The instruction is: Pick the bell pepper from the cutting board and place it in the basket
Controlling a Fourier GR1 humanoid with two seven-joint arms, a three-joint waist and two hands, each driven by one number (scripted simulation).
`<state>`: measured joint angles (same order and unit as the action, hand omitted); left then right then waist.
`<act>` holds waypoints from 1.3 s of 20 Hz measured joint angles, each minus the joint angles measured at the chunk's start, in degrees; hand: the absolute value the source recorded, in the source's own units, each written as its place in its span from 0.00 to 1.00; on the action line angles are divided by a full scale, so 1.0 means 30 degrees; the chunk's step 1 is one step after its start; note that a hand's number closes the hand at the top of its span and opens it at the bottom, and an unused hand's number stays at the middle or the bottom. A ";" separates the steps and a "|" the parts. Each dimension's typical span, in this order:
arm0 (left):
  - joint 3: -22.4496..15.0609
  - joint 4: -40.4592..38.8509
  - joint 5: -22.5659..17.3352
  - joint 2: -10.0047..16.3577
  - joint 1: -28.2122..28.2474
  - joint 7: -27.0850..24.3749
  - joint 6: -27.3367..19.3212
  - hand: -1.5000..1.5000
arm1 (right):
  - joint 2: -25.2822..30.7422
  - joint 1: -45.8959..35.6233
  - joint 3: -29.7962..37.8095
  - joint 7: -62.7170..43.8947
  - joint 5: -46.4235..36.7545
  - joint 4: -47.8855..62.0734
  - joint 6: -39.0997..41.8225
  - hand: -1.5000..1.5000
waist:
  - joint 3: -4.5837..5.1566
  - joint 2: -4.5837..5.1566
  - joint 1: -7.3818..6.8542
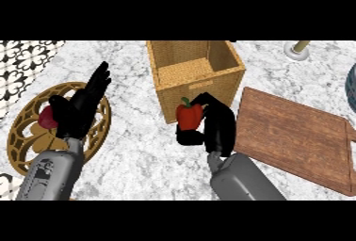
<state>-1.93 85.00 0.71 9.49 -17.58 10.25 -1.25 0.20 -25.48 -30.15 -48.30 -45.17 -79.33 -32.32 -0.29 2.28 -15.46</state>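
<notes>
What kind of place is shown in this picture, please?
Probably a kitchen counter: a marble-look countertop, a wooden cutting board, and a red bell pepper held by the right robot hand close to a woven basket.

Ornate golden round stand (66,85) holds something red (46,117), perhaps fruit; marble counter (139,160).

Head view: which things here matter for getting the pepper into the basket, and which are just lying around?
Part of the job:
- red bell pepper, held in the black right hand
- woven wicker basket

Just lying about:
- brown wooden cutting board
- round golden openwork stand with a red item on it, beneath the open left hand
- white-based object at the top edge
</notes>
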 measured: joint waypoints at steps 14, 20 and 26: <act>-0.0096 -0.0935 0.0349 -0.0215 -0.0767 0.0259 -0.0285 0.50 | 0.0009 -0.7159 -0.0848 -0.3333 -0.1713 0.2717 -0.3822 1.00 | 0.0229 -0.0304 0.0346; 0.0093 -0.1192 0.0423 -0.0130 -0.0918 0.0196 -0.0423 0.50 | 0.0035 -1.0132 0.0378 -0.4083 -0.2534 0.4578 -0.4671 1.00 | 0.0258 -0.0375 0.0602; 0.0160 -0.1518 0.0558 -0.0208 -0.1166 0.0209 -0.0644 0.50 | 0.0041 -1.2846 0.1569 -0.4838 -0.3290 0.7150 -0.4914 1.00 | 0.0286 -0.0351 0.0875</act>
<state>-1.45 80.44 2.39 8.86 -21.08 10.88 -3.18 0.32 -64.02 -25.44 -62.81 -55.04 -57.88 -47.07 0.57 1.23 -12.84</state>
